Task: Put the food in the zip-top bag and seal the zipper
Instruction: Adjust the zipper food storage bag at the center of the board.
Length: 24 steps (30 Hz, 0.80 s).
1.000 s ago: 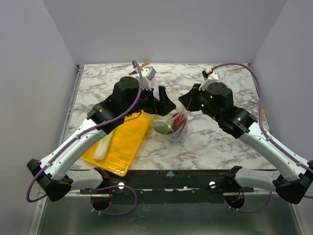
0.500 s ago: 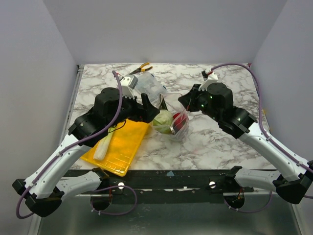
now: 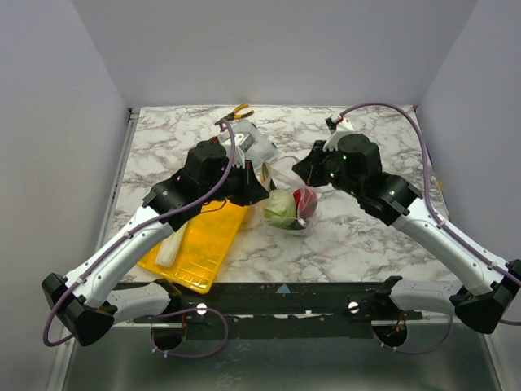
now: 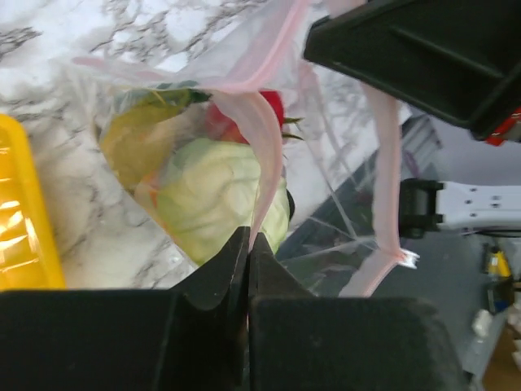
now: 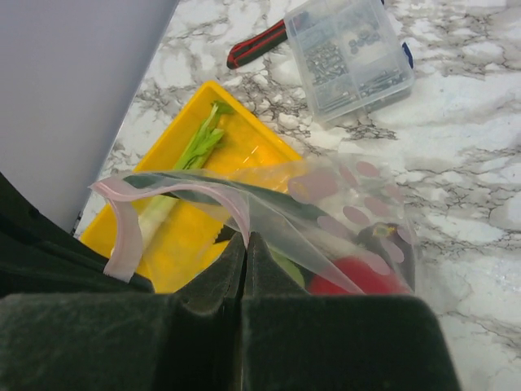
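The zip-top bag (image 3: 291,213) lies mid-table, its mouth lifted between both grippers. Inside it I see the green cabbage (image 3: 280,209) and the red tomato (image 3: 307,199). My left gripper (image 3: 262,184) is shut on the pink zipper (image 4: 265,138) at the bag's left lip, with the cabbage (image 4: 213,194) just beyond my left gripper (image 4: 248,238). My right gripper (image 3: 304,170) is shut on the zipper (image 5: 205,194) at the opposite lip, seen at my right gripper (image 5: 246,241). The tomato (image 5: 358,275) and a dark purple piece (image 5: 384,238) show through the plastic. A leek (image 3: 172,244) rests on the tray.
The yellow tray (image 3: 205,252) sits left of the bag near the front edge. A rigid clear box (image 3: 254,143) and yellow-handled pliers (image 3: 237,112) lie at the back. The box (image 5: 350,53) also appears in the right wrist view.
My left arm swung back in toward the bag and its gripper went from open to shut on the zipper strip. The right gripper kept its hold and shifted slightly left.
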Available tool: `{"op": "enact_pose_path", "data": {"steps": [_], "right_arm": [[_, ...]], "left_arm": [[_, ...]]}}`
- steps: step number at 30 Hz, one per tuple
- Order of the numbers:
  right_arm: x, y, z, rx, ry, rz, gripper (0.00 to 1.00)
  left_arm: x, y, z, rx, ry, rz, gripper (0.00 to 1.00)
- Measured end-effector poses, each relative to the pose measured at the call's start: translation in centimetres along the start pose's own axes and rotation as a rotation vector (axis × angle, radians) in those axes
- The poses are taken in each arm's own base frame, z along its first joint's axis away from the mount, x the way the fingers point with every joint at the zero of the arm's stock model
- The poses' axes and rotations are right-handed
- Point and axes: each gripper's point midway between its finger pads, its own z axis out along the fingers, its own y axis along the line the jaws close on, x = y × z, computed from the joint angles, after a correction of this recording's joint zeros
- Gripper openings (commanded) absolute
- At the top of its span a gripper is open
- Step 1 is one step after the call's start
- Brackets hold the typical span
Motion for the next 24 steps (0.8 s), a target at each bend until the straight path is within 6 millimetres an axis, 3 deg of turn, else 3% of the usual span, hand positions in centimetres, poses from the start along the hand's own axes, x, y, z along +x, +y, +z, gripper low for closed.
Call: {"op": "enact_pose_path", "data": {"steps": [2, 4, 7, 10, 17, 24], "right_arm": [[-0.1, 0.4, 0.1, -0.015, 0.016, -0.030, 0.03], [-0.4, 0.7, 0.3, -0.021, 0.030, -0.064, 0.16], [-0.5, 0.9, 0.4, -0.028, 0.050, -0.100, 0.59], [-0.2, 1.0, -0.5, -0.048, 0.070, -0.123, 0.80], [0.0, 2.2, -4.8, -0.166, 0.045, -0.142, 1.00], [4.5, 1.3, -6.9, -0.273, 0.073, -0.215, 0.93]], "left_arm": [[-0.6, -1.0, 0.0, 0.052, -0.018, -0.040, 0.00], [-1.4, -1.6, 0.1, 0.076, -0.052, -0.107, 0.00], [-2.3, -1.9, 0.4, 0.080, -0.101, -0.245, 0.00], [-3.1, -1.5, 0.6, 0.062, -0.161, -0.375, 0.00], [-3.3, 0.2, 0.7, 0.027, -0.270, -0.626, 0.00], [-4.3, 0.4, 0.6, 0.018, -0.315, -0.724, 0.00]]}}
